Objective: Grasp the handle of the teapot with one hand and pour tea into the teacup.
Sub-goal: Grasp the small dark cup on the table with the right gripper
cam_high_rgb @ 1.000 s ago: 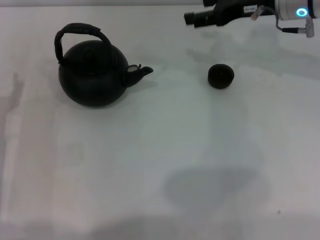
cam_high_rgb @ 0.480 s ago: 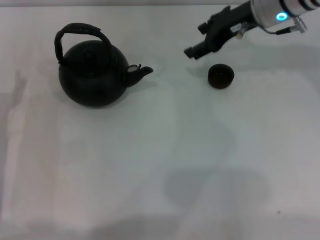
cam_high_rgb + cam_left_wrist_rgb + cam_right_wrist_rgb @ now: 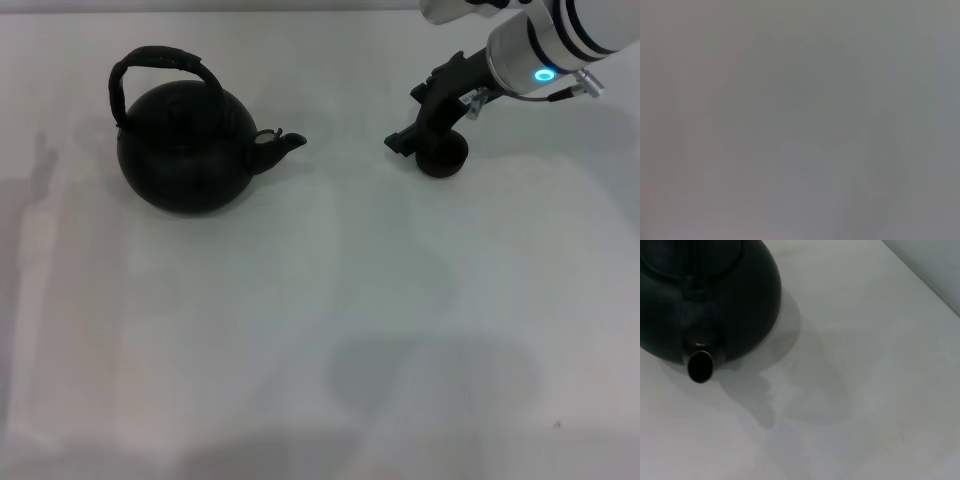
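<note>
The matte-black teapot point(image 3: 185, 150) stands at the far left of the white table, its spout point(image 3: 282, 144) pointing right. Its arched handle point(image 3: 160, 58) loops over the top, with nothing holding it. The small black teacup point(image 3: 447, 160) sits to the right, partly covered by my right gripper point(image 3: 402, 142), which reaches down from the upper right, its tip by the cup's left rim. In the right wrist view the teapot point(image 3: 715, 300) fills one corner, its spout opening point(image 3: 700, 366) facing the camera. The left wrist view shows only flat grey, and the left gripper is out of view.
White tabletop point(image 3: 320, 320) stretches between teapot and teacup and toward the near edge, carrying only soft shadows. The table's far edge point(image 3: 925, 285) runs diagonally through the right wrist view.
My right arm has swung down from the far right edge toward the teacup, its dark tip now beside the cup. Teapot and teacup have not moved.
</note>
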